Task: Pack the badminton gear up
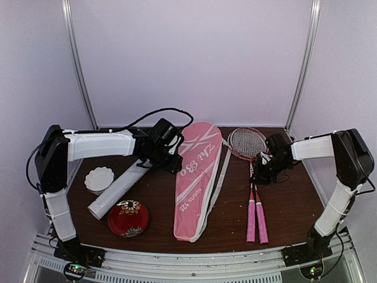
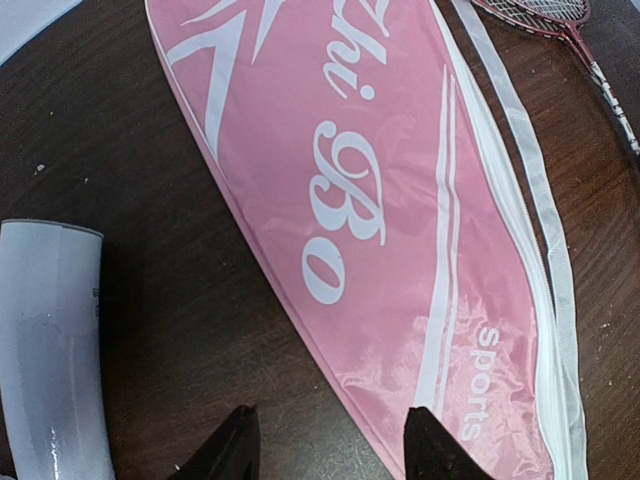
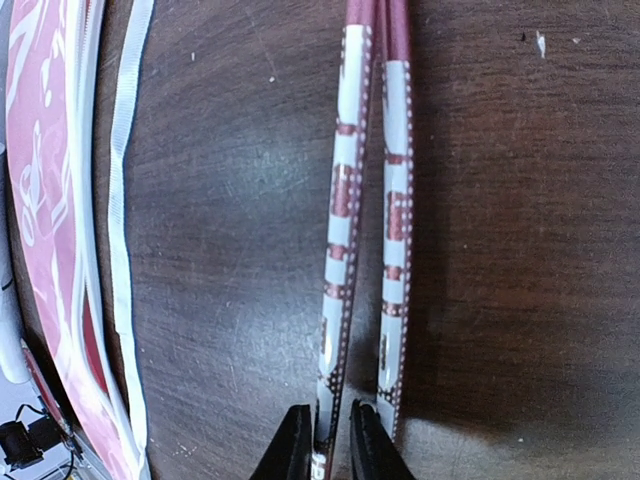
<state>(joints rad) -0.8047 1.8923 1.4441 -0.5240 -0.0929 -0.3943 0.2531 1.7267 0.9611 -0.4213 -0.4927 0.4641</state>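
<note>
Two racquets point(image 1: 254, 197) with pink handles lie side by side at the right of the table, heads to the rear. My right gripper point(image 3: 331, 440) is down on their shafts, its jaws closing on the left shaft point(image 3: 340, 200), while the right shaft point(image 3: 395, 200) lies just outside the jaws. The long pink bag point(image 1: 197, 177) with white lettering lies flat in the middle. My left gripper point(image 2: 330, 440) hovers open over the bag's left edge point(image 2: 380, 200), holding nothing. The white tube point(image 1: 118, 191) lies slanted to the left of the bag, its end point(image 2: 45, 340) near the left gripper.
A white scalloped bowl point(image 1: 98, 178) and a red floral plate point(image 1: 128, 218) sit at the front left, close to the tube. The bag's white strap point(image 3: 125, 200) trails on the table between bag and racquets. Walls close in the back and sides.
</note>
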